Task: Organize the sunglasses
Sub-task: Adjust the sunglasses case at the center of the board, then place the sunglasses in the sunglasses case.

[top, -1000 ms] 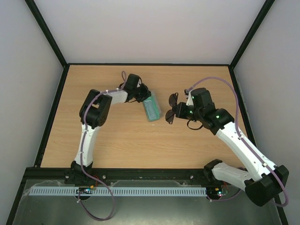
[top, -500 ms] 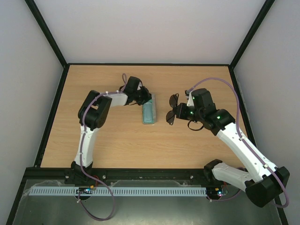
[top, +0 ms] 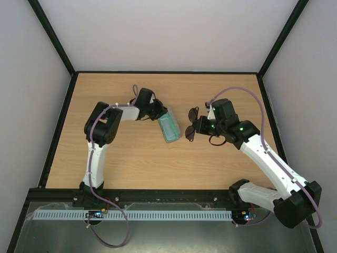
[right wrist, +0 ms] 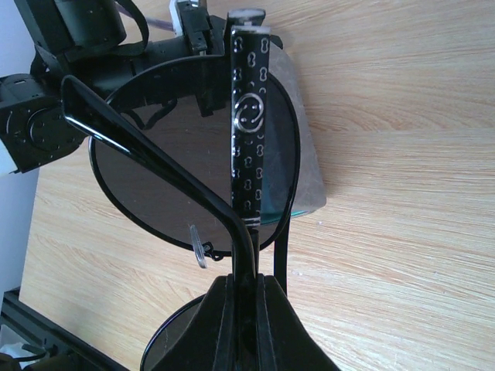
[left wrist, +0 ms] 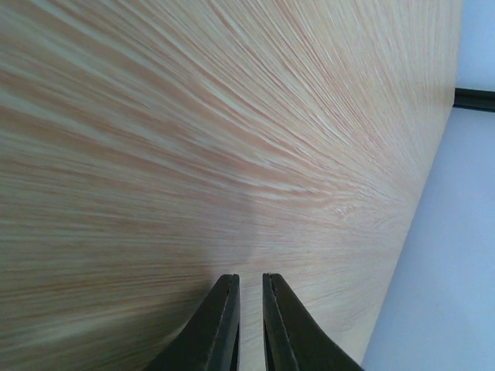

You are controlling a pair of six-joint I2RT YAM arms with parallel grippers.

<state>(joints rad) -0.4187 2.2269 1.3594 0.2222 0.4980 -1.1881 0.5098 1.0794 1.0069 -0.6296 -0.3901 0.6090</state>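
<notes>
My right gripper [top: 203, 125] is shut on the sunglasses [top: 192, 122], a thin black pair with round dark lenses, and holds them above the table right of the case. In the right wrist view the jaws [right wrist: 247, 284] pinch a temple arm near the hinge, and a lens [right wrist: 186, 154] fills the middle. The grey case with green lining [top: 169, 128] lies open on the table and shows behind the lens [right wrist: 307, 154]. My left gripper [top: 156, 112] touches the case's far left end. In its wrist view [left wrist: 250, 282] the jaws are nearly together and only table shows between them.
The wooden table [top: 121, 158] is bounded by a black frame and white walls; the right wall shows in the left wrist view [left wrist: 448, 232]. The left arm's wrist [right wrist: 69, 31] is in the right wrist view's top left. No cloth is in view.
The case has swung under my left gripper, from tilted to upright and back to tilted. My right gripper with the sunglasses has shifted slightly left.
</notes>
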